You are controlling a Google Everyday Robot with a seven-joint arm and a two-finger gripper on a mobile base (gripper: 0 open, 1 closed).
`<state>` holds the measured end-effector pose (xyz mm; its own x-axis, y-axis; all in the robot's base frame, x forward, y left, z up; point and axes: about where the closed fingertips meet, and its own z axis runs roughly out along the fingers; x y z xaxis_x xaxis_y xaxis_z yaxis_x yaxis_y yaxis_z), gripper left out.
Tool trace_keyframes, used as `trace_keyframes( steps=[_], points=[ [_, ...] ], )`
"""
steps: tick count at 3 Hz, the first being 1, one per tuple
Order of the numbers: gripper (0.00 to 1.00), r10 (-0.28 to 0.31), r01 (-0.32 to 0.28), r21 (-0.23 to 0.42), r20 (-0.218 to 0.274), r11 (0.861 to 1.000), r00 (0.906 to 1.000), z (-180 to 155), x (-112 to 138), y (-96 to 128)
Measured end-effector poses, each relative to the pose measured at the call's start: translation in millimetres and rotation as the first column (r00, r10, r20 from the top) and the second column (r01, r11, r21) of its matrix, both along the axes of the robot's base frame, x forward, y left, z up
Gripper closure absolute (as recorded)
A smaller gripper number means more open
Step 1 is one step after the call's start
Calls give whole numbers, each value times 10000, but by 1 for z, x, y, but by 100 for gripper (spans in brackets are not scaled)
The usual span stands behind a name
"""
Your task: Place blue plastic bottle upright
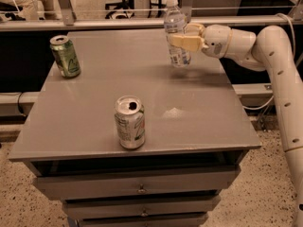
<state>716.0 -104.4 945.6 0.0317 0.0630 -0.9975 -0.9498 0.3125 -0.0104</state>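
The blue plastic bottle is a small clear bottle with a white cap and a pale label. It stands nearly upright at the far right of the grey table, its base at or just above the surface. My gripper reaches in from the right and is shut on the bottle's middle. The white arm runs back to the right edge of the view.
A green can stands at the far left of the table. A white-and-green can with an open top stands near the front edge. Drawers sit under the tabletop. A rail runs behind the table.
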Motion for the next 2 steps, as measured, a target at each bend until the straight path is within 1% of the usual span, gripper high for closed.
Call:
trace_keyframes(
  steps=[1,2],
  points=[
    [100,146,-141,542,-91,9984,9999,-6,-3,-3],
    [100,294,-287,817,-75,9962,9995,-12,-8,-7]
  ],
)
